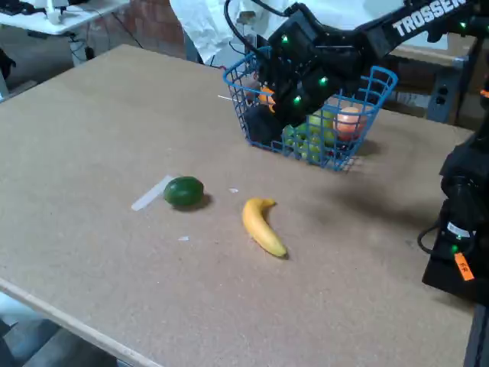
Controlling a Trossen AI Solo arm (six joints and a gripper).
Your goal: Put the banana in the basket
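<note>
— Banana [263, 226] first: where is it for you?

— Flat on the table [92, 130], well apart from the basket [380, 77], stem toward the far side. A green fruit [184, 191] lies near it on the left of the fixed view, beside a pale strip [150, 193].

— And your gripper [269, 118]?

— Up over the basket's left end, hidden by the arm's black housing. It is part open, but you cannot tell from here whether it is grasping anything.

— So what could bite you?

— I'd judge the rim the first risk: move away carelessly and you may hook the mesh and drag or tip the basket with the fruit inside. Then, on reaching down, aim for the banana's middle; catch the curved end and it may spin away or roll toward the green fruit.
</note>
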